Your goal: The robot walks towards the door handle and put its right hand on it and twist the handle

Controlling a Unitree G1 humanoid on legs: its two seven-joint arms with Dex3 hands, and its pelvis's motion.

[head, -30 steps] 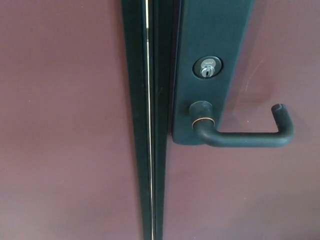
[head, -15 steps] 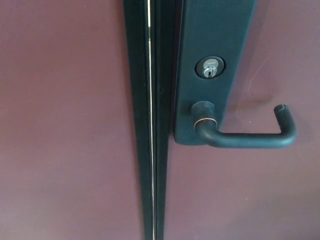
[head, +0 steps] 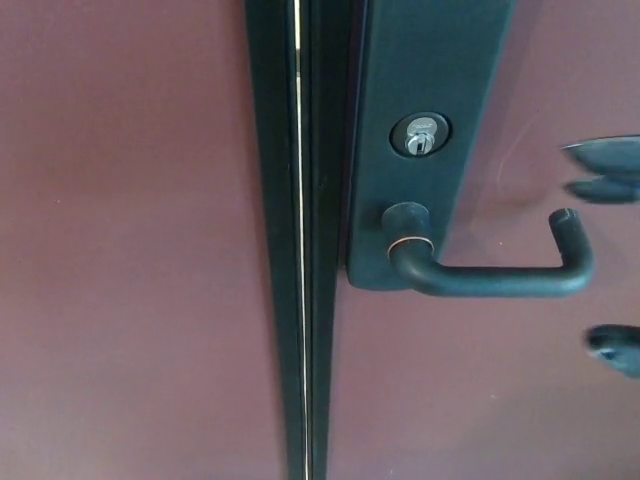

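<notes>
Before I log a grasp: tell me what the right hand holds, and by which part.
Nothing is held. The right hand is open at the picture's right edge, its fingertips apart from the door handle, which is untouched. The left hand is out of view.

A round silver keyhole (head: 420, 135) sits in a long dark metal plate (head: 425, 60). The plate lies flat on a dark red door (head: 130, 250). Left of the plate, a thin bright gap (head: 300, 250) runs top to bottom between dark door edges.

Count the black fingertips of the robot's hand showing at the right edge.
3. Two fingertips sit stacked at the right edge, above the door handle's upturned end; a third lies lower, below handle level. The rest of the right hand is out of frame, so more may be hidden.
</notes>
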